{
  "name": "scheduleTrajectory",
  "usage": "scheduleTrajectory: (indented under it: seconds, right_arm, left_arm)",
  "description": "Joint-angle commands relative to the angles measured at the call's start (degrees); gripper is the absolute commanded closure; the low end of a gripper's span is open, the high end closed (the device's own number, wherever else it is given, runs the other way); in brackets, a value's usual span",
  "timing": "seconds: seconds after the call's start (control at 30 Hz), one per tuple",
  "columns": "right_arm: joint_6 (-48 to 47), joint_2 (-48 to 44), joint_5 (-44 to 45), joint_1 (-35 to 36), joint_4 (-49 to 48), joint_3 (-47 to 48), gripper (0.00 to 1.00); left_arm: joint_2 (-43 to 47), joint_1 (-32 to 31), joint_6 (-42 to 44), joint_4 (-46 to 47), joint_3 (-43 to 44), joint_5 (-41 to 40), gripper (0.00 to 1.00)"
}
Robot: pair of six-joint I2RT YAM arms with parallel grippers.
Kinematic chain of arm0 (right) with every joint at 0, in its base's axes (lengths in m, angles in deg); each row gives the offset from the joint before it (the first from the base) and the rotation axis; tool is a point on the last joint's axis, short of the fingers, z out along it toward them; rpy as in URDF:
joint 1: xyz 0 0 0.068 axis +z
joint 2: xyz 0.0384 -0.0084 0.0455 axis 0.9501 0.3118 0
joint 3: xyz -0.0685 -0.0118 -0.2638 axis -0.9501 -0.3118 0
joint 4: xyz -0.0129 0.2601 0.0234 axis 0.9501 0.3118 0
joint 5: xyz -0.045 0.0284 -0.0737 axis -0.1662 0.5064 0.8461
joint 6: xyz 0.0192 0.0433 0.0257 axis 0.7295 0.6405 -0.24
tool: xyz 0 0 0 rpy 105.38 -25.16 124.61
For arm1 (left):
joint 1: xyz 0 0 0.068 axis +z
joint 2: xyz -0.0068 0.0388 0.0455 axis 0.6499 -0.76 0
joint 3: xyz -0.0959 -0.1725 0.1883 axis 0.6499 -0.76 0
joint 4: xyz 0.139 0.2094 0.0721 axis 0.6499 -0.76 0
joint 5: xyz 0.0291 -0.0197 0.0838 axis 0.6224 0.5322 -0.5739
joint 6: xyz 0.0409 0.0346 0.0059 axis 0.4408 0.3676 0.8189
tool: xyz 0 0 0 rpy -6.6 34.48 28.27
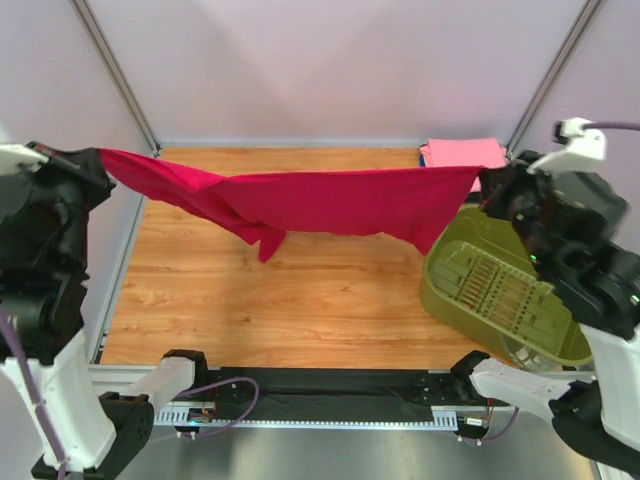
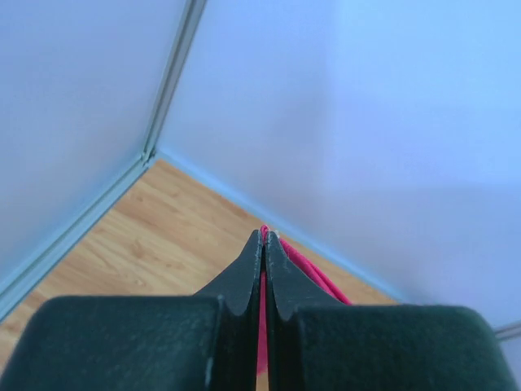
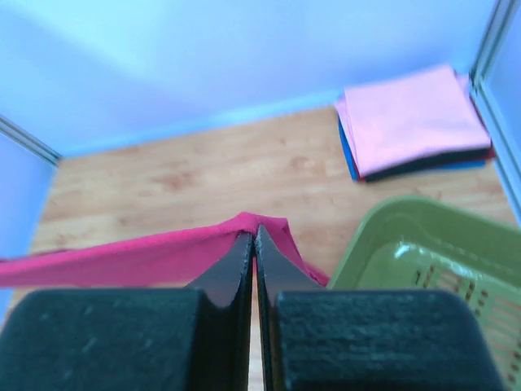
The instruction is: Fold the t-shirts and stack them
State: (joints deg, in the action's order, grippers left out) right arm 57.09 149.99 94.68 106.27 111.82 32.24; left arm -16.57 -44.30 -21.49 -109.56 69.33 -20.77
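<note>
Pale walls (image 1: 330, 70) box in a wood-grain tabletop (image 1: 300, 300). Above it the red tee (image 1: 330, 200) hangs stretched in mid-air from left edge to right, soft cloth sagging into folds near its middle. Its right end hides part of the far rim of the basket (image 1: 470, 235), olive slatted plastic tipped up at the near right corner, partly cut off by the right arm. At the far right corner sits the stack (image 1: 462, 152): pink on top, blue and black barely peeking beneath. Left gripper (image 2: 264, 240) is pinched tight on one end of the tee, right gripper (image 3: 251, 236) is clamped on the other.
</note>
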Motion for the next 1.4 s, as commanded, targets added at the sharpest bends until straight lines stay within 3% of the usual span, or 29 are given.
scheduleTrajectory:
  seconds: [0.0, 0.37, 0.57, 0.73, 0.97, 1.37]
  right_arm:
    - [-7.5, -4.7, 0.1, -0.1, -8.2, -0.8, 1.0]
    - [-7.0, -9.6, -16.3, -0.1, -8.7, 2.0, 1.0]
    - [-9.7, -8.3, -16.9, -0.1, -11.1, -2.5, 1.0]
    - [-12.0, -4.8, -15.2, -0.1, -12.9, -2.4, 1.0]
    - [-12.2, -0.4, -16.2, -0.1, -16.1, 0.6, 1.0]
    - [-7.6, -9.3, -21.4, -0.2, -11.6, 1.2, 1.0]
  left_arm:
    - [2.1, 0.1, 3.1, 1.8, 1.2, -3.4, 1.0]
    - [7.3, 0.1, 10.9, 0.4, 8.1, -0.5, 1.0]
    - [5.2, 0.2, 13.1, 0.5, 1.4, 4.0, 1.0]
    - [1.0, 0.1, 18.4, 0.6, 1.7, 1.8, 1.0]
    - [-4.0, 0.2, 17.1, 0.3, 8.6, 0.5, 1.0]
    - [5.9, 0.2, 15.6, 3.8, 10.4, -3.1, 1.0]
